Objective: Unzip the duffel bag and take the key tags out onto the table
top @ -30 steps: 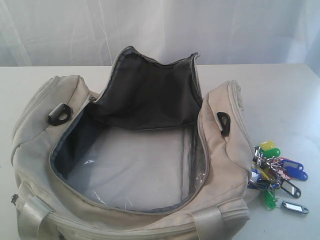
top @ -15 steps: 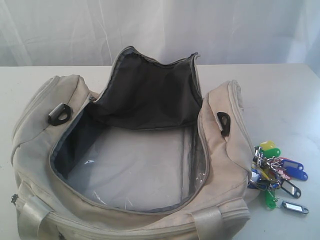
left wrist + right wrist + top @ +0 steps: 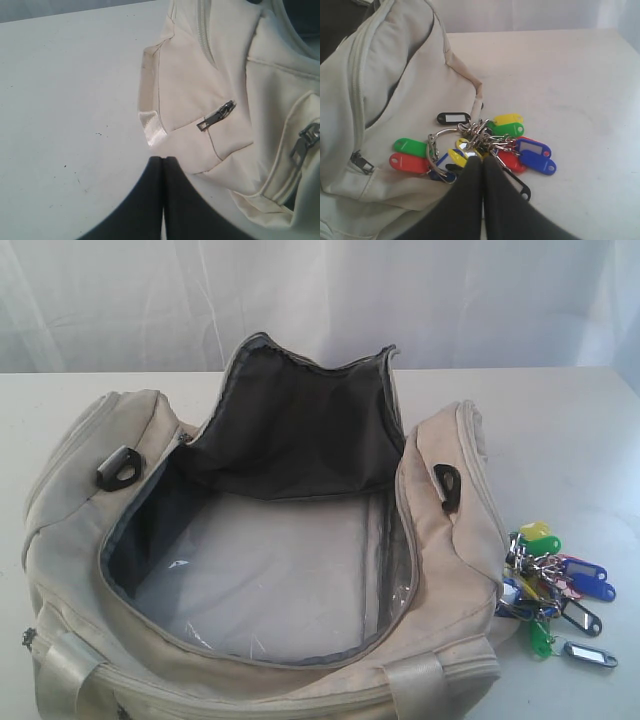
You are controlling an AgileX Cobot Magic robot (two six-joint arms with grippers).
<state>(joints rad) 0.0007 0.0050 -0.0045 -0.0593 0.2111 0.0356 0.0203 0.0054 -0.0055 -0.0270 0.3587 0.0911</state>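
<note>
The duffel bag (image 3: 70,510) gapes unzipped and looks empty inside. The key tags (image 3: 555,590) lie on the counter (image 3: 560,440) against its right end, so the job looks finished and the arms likely only need to draw clear. The right claw (image 3: 482,162) is pinched shut and empty, right over the bunch; the left claw (image 3: 163,161) is shut too, gripping nothing, beside the bag's other end

Pretty bright, soft even light, barely any shadows on the table (image 3: 580,420). Inside the bag (image 3: 70,500) it's dim, and both wrist views look slightly soft.
</note>
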